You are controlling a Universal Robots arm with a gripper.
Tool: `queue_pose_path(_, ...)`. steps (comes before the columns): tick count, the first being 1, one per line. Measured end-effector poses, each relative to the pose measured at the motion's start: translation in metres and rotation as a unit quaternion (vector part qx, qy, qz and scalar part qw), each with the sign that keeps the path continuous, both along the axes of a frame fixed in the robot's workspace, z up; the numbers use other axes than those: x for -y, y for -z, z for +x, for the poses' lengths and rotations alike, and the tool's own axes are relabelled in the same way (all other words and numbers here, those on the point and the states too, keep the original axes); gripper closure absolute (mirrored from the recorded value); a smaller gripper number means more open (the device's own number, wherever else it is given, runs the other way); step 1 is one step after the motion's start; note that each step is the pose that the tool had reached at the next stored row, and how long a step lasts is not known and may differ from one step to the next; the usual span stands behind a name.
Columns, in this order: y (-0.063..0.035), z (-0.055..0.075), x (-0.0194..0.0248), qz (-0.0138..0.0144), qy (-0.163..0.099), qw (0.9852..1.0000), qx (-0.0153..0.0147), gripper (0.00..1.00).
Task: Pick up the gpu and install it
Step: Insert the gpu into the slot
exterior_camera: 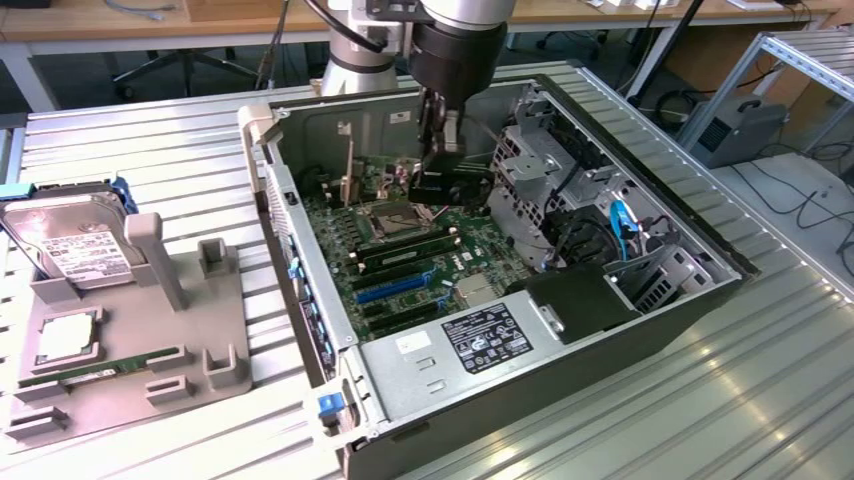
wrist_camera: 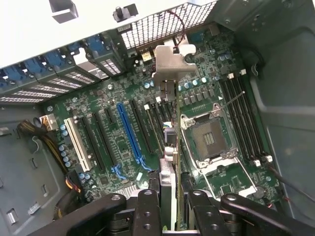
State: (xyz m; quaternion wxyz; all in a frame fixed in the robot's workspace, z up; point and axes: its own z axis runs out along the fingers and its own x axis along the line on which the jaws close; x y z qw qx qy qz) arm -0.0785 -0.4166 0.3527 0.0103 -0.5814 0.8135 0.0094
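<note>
One gpu (exterior_camera: 434, 186), a thin dark card with a silvery end bracket, is pinched in the single claw (wrist_camera: 170, 201), upper middle of the exterior view, over the one motherboard (wrist_camera: 123, 128) in one open case (exterior_camera: 561, 380)

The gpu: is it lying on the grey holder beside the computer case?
No, the gripper holds the gpu inside the computer case, above the motherboard.
</note>
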Motion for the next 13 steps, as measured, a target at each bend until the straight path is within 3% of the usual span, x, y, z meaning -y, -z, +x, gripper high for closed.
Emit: queue_pose_path(13, 0.0, 0.0, 0.0, 0.0, -0.039, 0.9993, 0.0, 0.73)
